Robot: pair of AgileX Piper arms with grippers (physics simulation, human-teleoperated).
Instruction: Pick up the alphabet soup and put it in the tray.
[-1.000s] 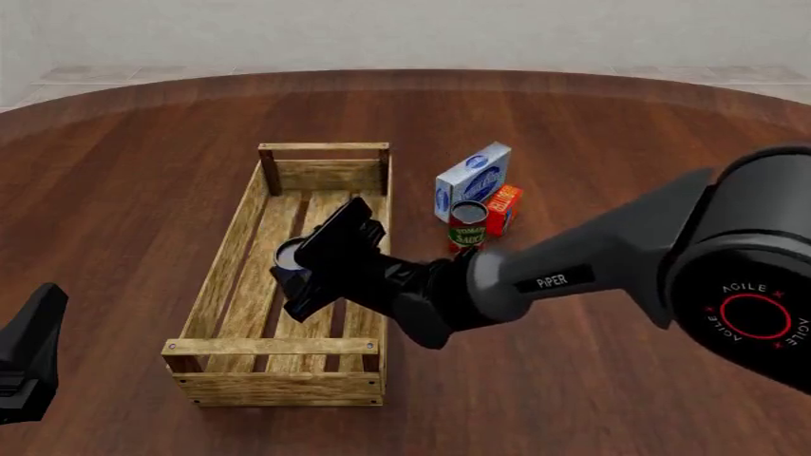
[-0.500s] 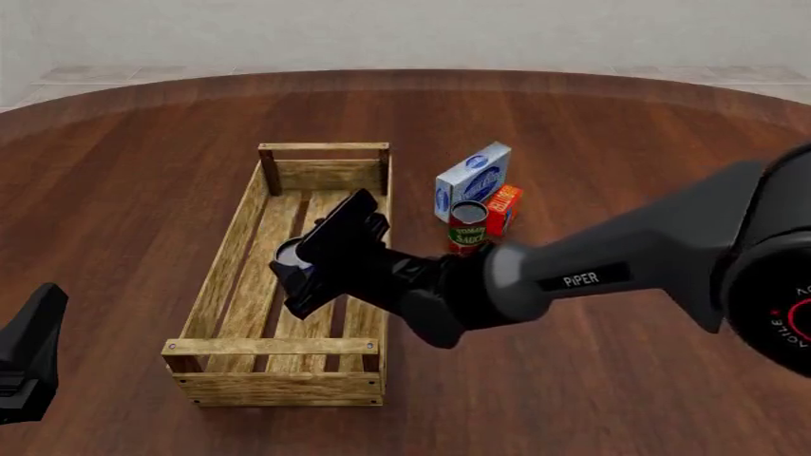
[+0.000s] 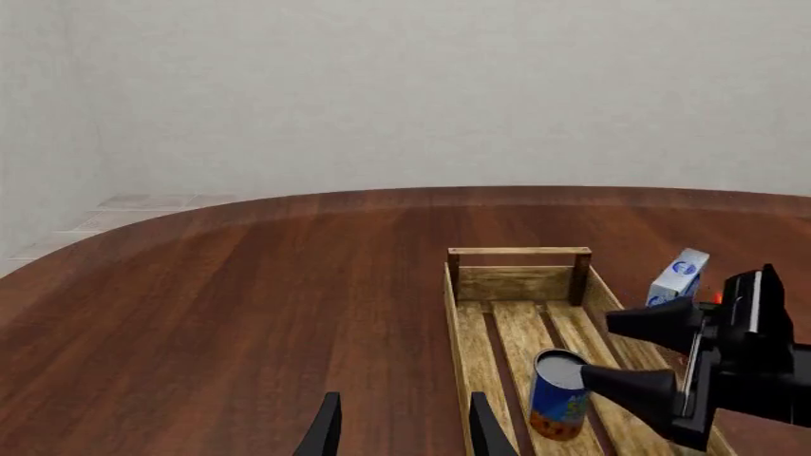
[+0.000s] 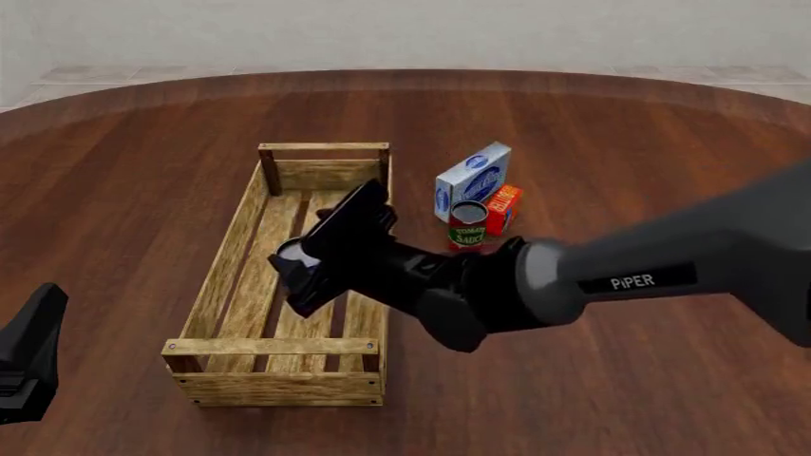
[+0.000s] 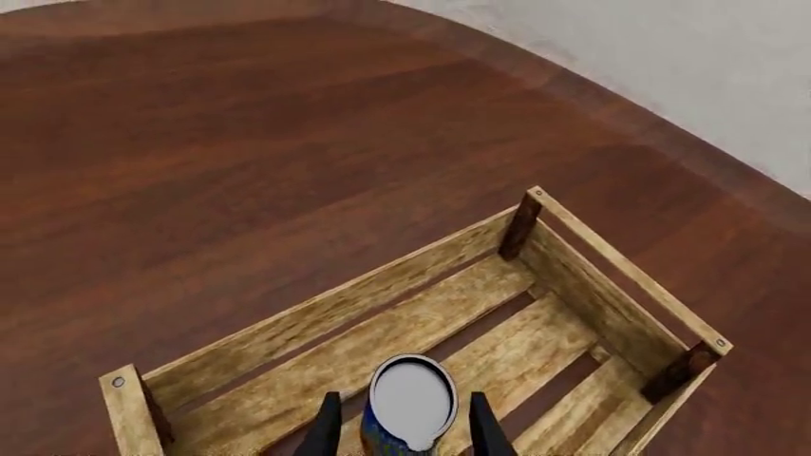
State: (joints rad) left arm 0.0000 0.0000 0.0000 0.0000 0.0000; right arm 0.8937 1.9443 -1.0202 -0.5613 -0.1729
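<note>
Nearest the camera, lower left of the front view: left gripper [image 4: 23,366], parked well apart from the work. Its own wrist view shows two finger tips with a clear gap and nothing between them, so jaws apart and empty.

Centre of the front view: right gripper [image 4: 302,266] reaches in over the tray [image 4: 231,258] from the right. The alphabet soup [image 4: 292,255] sits between its fingers; only a sliver of grey lid shows here. Right wrist view: lid of the can centred between the two finger tips, one on each side. Left wrist view: can upright on the slatted floor, toward the near half of the tray, blue label with orange-red band low down. The fingers bracket its upper part with a visible gap on at least one side. Judgement: jaws spread about the can, not clamping it; release under way or done. Contact on the far finger cannot be told.

Further back, right of the tray: red-and-green can [image 4: 466,226], an orange-red box [image 4: 504,209] touching it, a blue-and-white carton [image 4: 472,177] behind.

Risks from here:
- Withdrawing sideways or at a slant would drag a finger against the can and tip it; a straight lift is safer.
- The can base may straddle a gap between slats, so a light knock could rock it.
- A low retreat to the right brings the forearm near the tray wall and the red-and-green can.
</note>
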